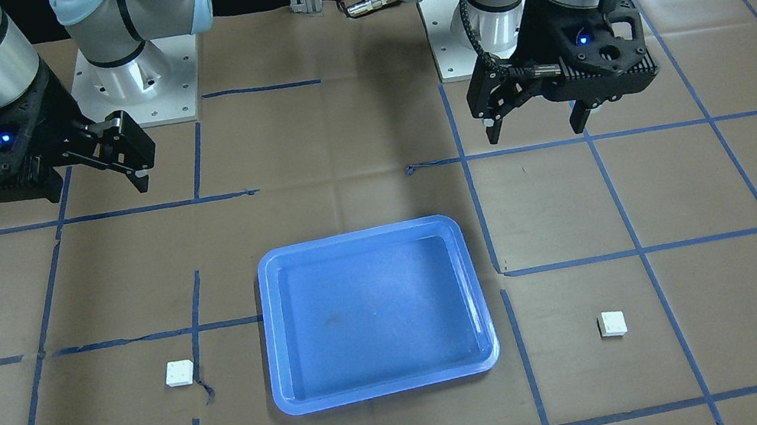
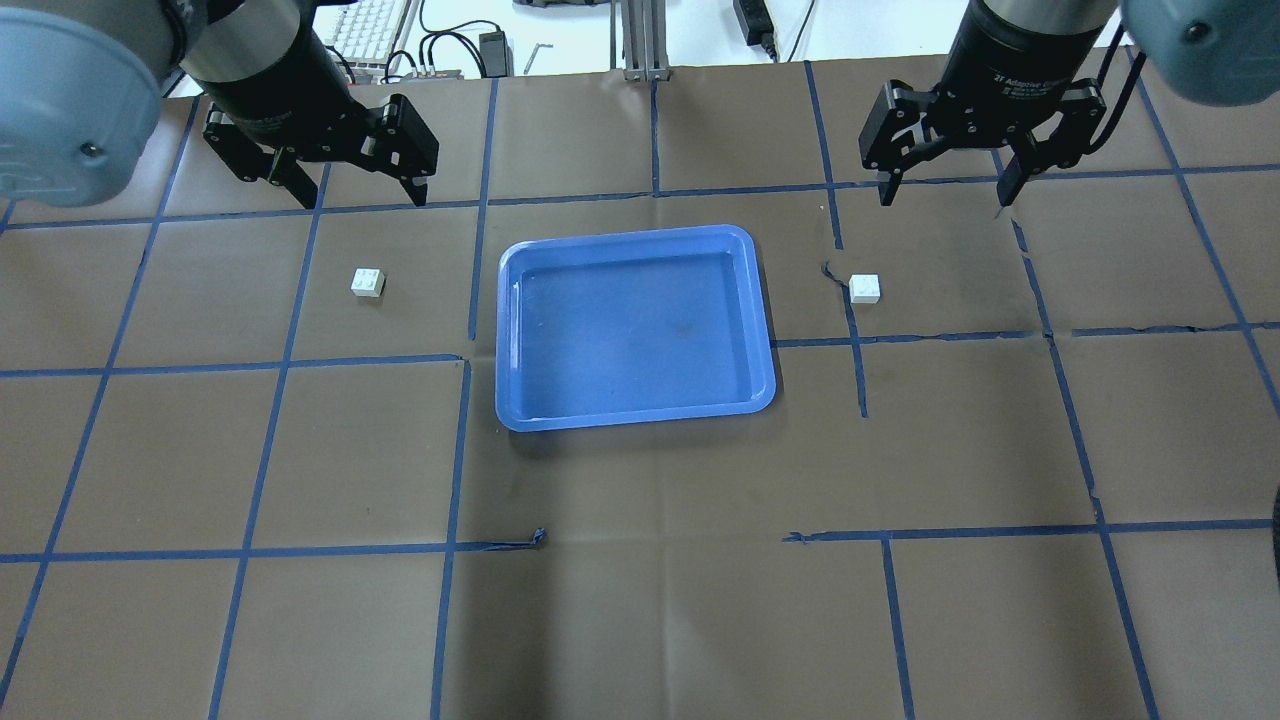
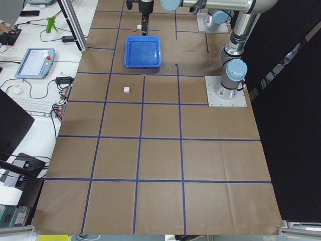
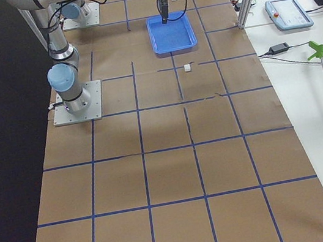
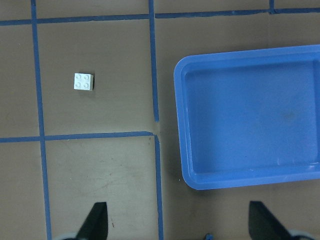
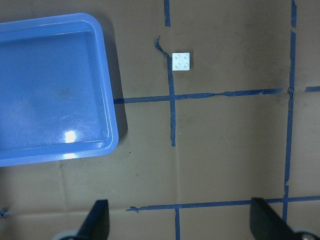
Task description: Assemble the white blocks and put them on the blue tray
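Observation:
The blue tray (image 2: 640, 320) lies empty in the middle of the table (image 1: 373, 315). One white block (image 2: 367, 283) sits on the paper to the tray's left, studs up, and shows in the left wrist view (image 5: 83, 82). The other white block (image 2: 865, 288) sits to the tray's right (image 6: 181, 61). My left gripper (image 2: 358, 198) hovers open and empty behind the left block. My right gripper (image 2: 945, 198) hovers open and empty behind the right block. In the front view the left gripper (image 1: 536, 132) is on the right and the right gripper (image 1: 134, 174) on the left.
Brown paper with a grid of blue tape lines (image 2: 470, 360) covers the table. The two arm bases (image 1: 129, 77) stand at the robot's edge. A keyboard (image 3: 37, 106), a pendant and cables lie on side benches off the table.

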### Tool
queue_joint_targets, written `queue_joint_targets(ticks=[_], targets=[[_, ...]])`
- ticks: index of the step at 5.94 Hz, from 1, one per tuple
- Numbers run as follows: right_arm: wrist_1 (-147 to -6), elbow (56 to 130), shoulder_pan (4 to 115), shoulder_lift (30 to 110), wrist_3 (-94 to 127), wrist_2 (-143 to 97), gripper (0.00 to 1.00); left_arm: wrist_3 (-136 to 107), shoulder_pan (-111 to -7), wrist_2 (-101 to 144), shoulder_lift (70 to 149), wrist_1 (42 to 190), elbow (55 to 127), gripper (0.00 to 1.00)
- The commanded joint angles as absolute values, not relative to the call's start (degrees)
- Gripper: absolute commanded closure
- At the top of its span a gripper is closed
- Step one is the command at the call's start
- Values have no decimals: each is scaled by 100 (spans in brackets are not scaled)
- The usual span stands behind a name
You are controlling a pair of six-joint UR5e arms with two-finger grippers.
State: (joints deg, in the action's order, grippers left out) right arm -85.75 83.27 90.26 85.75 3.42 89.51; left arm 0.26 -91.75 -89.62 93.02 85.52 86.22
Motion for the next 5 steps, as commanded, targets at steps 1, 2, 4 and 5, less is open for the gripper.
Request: queue_joint_targets(ticks=[1, 2, 4, 5], targets=[[-8569, 8332, 9026, 8578, 351, 8956, 0, 26, -9176, -8965, 9281, 8560, 8631, 1], [-8561, 8341, 9018, 8578, 352, 8956, 0, 26, -9167, -8965, 9255, 8578, 8631, 1], [-8569, 8341, 9018, 8578, 343, 9008, 0, 35, -9150, -8965, 9229, 8578, 8631, 1], [-8561, 8341, 9000, 8561, 134, 8948, 0, 53, -9106, -8965, 9229, 8587, 8657, 1]])
